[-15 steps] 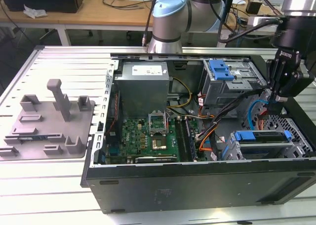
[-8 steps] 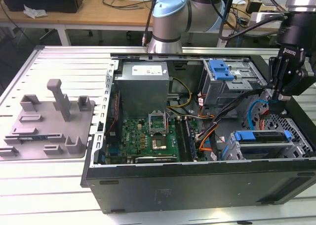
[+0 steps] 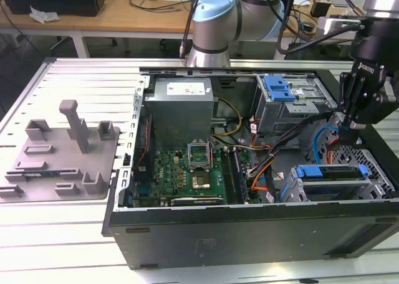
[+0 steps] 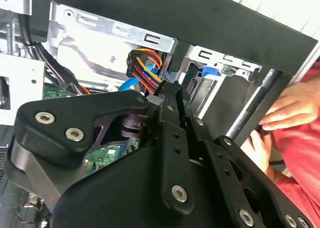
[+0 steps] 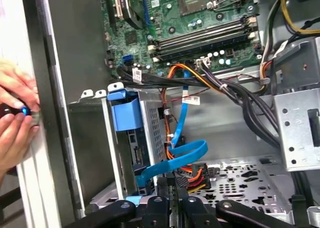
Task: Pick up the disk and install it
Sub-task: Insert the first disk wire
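The disk (image 3: 330,172) lies in its bright blue carrier inside the grey drive cage (image 3: 374,184) at the front corner of the open computer case, on the exterior view's right. In the first wrist view the carrier's blue tab (image 5: 125,110) sticks out of that cage, with the drive's connector edge below it. My gripper (image 3: 344,121) hangs just above and behind the cage, over the blue and orange cables. Its black fingers (image 5: 165,198) are nearly closed, most likely with something thin between them.
A second drive cage with a blue latch piece (image 3: 278,88) stands behind. The motherboard (image 3: 187,172), power supply (image 3: 182,106) and a blue cable (image 5: 175,155) fill the case. A person's hands (image 5: 15,118) rest at the case's outer wall. A grey fixture plate (image 3: 59,156) lies on the exterior view's left.
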`<move>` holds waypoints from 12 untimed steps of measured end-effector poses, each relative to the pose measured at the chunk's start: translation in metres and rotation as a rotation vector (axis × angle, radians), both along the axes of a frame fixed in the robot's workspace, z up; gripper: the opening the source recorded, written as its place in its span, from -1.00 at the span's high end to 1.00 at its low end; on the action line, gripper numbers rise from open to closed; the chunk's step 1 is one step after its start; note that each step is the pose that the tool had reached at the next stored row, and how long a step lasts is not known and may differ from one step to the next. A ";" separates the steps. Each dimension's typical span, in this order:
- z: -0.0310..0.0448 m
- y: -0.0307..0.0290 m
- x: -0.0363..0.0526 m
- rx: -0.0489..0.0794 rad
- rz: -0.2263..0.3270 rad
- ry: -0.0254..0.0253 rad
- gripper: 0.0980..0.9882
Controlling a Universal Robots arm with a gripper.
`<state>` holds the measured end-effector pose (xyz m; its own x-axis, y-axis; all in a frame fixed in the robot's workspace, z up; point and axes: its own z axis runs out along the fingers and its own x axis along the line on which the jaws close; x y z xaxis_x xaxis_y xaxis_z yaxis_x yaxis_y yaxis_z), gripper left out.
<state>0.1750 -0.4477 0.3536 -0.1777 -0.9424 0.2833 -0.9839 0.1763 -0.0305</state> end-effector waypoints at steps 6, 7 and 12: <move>0.0009 -0.0183 -0.0022 0.050 0.000 -0.0016 0.84; 0.0012 -0.0210 -0.0027 0.058 0.000 -0.0019 0.84; 0.0018 -0.0294 -0.0049 0.084 0.000 -0.0038 0.84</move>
